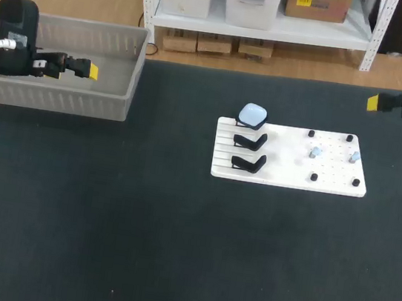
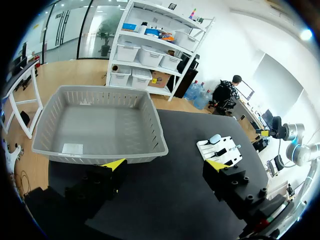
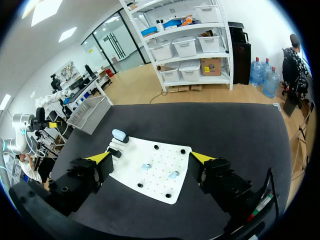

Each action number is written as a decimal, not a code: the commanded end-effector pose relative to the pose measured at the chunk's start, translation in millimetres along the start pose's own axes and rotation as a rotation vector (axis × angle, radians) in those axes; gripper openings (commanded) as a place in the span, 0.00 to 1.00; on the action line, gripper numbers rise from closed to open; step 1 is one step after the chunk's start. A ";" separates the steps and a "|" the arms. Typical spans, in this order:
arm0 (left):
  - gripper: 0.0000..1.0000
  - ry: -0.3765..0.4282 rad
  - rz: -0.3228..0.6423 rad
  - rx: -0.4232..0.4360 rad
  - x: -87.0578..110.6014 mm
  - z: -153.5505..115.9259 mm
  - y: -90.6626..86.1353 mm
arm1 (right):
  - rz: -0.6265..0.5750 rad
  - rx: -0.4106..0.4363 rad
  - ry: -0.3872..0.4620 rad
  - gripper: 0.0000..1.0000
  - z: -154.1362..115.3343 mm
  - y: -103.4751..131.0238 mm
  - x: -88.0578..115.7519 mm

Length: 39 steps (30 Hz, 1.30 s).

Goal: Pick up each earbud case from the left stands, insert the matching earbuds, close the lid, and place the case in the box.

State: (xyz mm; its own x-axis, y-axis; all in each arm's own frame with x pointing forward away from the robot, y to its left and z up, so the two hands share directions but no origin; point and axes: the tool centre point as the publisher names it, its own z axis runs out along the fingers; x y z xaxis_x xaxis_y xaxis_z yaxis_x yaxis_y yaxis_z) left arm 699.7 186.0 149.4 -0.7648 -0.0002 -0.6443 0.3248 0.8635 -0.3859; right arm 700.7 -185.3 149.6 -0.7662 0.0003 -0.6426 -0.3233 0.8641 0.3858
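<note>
A: Where's the case (image 1: 252,115)?
B: On the farthest of three black stands (image 1: 250,140), at the left end of the white board (image 1: 287,179). Board sits right of desk (image 1: 172,251) centre, towards the far edge. The other two stands are empty.
A: Hands?
B: Left hand (image 1: 90,70) hangs over the grey box (image 1: 58,100) at the far left corner, fingers spread wide, holding nothing. Right hand (image 1: 373,102) is by the far right edge, also wide open and empty.
A: Which one goes?
B: Right looks a bit nearer, but it would have to go past the two earbuds (image 1: 315,150) on the board's right half. The case lies to the left hand's right with bare desk between. I'd send left.
A: Long axis of the case?
B: Can't tell, it reads as a rounded square from above. Lid looks shut.
</note>
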 end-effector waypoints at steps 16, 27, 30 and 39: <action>1.00 0.015 0.014 0.035 -0.9 -0.5 -2.1 | 0.000 -0.001 0.000 1.00 -0.2 -0.2 0.1; 1.00 -0.028 0.307 0.294 -18.9 5.8 -12.1 | 0.000 -0.001 0.000 1.00 -0.2 -0.2 0.1; 1.00 -0.033 0.403 0.338 -27.9 12.2 -13.6 | 0.000 -0.001 0.000 1.00 -0.2 -0.2 0.1; 1.00 -0.018 0.668 0.523 -49.7 31.3 -29.4 | 0.000 -0.001 0.000 1.00 -0.2 -0.2 0.1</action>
State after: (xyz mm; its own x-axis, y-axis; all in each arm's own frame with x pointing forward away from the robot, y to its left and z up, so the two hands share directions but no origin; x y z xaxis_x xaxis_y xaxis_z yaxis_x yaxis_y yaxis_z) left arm 733.1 149.3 176.9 -0.4155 0.3805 -0.8262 0.8124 0.5637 -0.1490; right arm 700.7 -185.2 149.6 -0.7662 0.0003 -0.6426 -0.3233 0.8641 0.3858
